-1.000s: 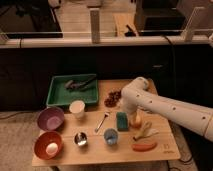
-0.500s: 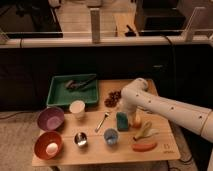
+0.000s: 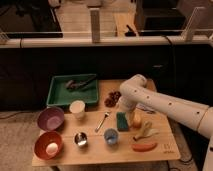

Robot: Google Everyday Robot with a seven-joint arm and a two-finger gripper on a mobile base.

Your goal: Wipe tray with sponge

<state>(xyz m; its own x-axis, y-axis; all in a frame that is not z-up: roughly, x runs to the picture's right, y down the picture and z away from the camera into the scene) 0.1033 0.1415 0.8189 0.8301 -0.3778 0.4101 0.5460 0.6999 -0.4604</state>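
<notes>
The green tray (image 3: 59,96) sits at the back left of the wooden table, with a dark utensil (image 3: 80,83) lying in it. The dark teal sponge (image 3: 122,121) lies flat on the table, right of centre, well apart from the tray. My white arm reaches in from the right and bends down. The gripper (image 3: 125,111) hangs just above the far end of the sponge. I cannot tell whether it touches the sponge.
Around the sponge are an orange object (image 3: 135,120), a spoon (image 3: 102,120), a blue cup (image 3: 111,136), a pale peel (image 3: 145,131) and a carrot (image 3: 144,147). A white cup (image 3: 77,109), purple bowl (image 3: 50,119), red bowl (image 3: 48,145), metal cup (image 3: 80,139) and dark berries (image 3: 114,97) are also there.
My arm has barely moved and the gripper has not come down closer to the sponge. The sponge and the tray have not moved.
</notes>
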